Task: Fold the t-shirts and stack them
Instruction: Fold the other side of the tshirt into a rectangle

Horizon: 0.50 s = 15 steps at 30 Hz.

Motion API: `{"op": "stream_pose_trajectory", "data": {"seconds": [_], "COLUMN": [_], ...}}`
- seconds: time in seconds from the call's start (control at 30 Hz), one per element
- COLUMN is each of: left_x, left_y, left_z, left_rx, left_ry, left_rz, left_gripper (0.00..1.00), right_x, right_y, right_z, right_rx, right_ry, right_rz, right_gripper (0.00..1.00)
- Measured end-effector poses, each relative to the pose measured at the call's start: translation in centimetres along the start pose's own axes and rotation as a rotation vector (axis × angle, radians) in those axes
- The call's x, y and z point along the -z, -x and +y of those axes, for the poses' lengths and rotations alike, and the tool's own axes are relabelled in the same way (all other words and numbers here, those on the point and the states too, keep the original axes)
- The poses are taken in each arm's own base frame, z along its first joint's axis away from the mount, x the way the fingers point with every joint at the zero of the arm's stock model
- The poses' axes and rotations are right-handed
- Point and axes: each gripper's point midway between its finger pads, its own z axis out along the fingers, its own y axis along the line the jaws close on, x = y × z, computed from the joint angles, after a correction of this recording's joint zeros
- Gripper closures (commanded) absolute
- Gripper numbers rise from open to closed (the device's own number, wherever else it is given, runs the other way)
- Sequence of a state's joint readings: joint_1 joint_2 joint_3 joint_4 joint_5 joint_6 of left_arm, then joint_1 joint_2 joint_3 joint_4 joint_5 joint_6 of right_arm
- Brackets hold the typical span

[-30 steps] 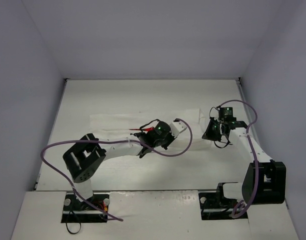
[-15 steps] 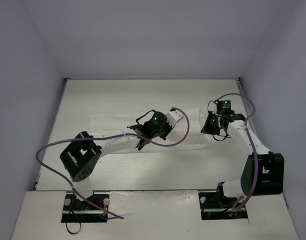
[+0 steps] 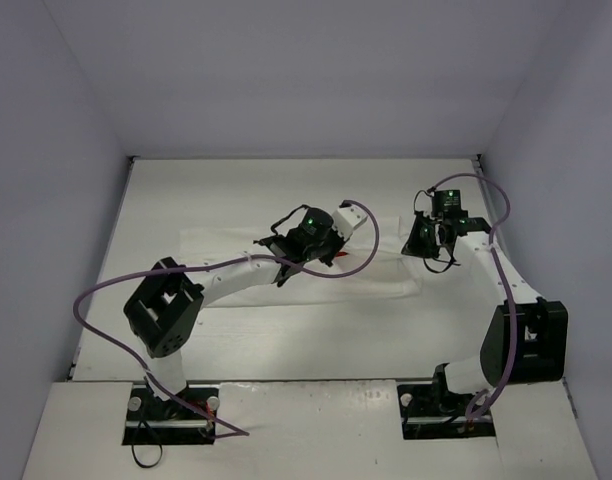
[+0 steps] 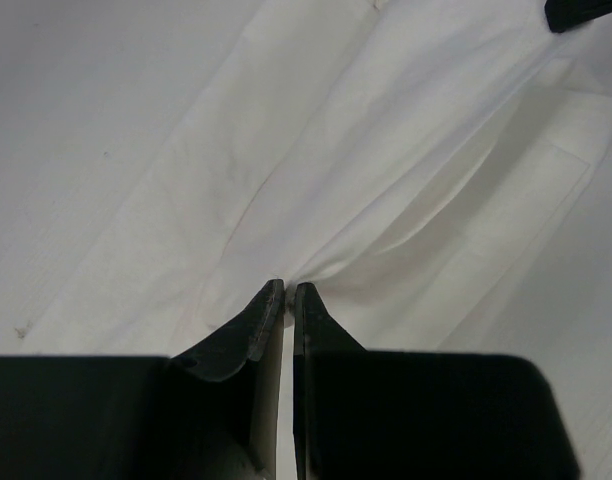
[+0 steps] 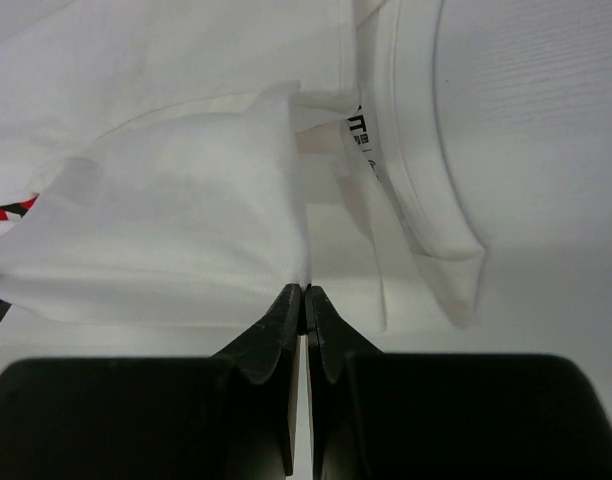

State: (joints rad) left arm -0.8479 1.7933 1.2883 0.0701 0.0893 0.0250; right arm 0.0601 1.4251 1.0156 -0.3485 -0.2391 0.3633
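Left hand [image 4: 289, 288] clamped on t-shirt [image 4: 386, 150] fold, right hand [image 5: 304, 290] likewise, white table [image 3: 236, 190] beneath

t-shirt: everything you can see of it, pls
The t-shirt is white, thin soft fabric. It lies creased and partly folded across the middle of the table. The right wrist view shows its ribbed collar, a printed neck label and a sliver of red print. The left hand pinches a gathered fold. The right hand pinches a folded edge near the collar.
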Motion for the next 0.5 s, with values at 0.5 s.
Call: {"op": "stream_pose_trajectory", "data": {"seconds": [0.5], "left_x": [1.9], "left_y": [-4.0], "left_z": [-4.4], "left_rx": [0.002], "left_ry": [-0.07], "left_rz": [0.077], "left_gripper": [1.0], "right_x": [0.8], "right_y": [-3.6], "right_z": [-1.2], "right_rx": [-0.01], "right_ry": [-0.01], "right_rz": [0.035], "right_gripper": [1.0]}}
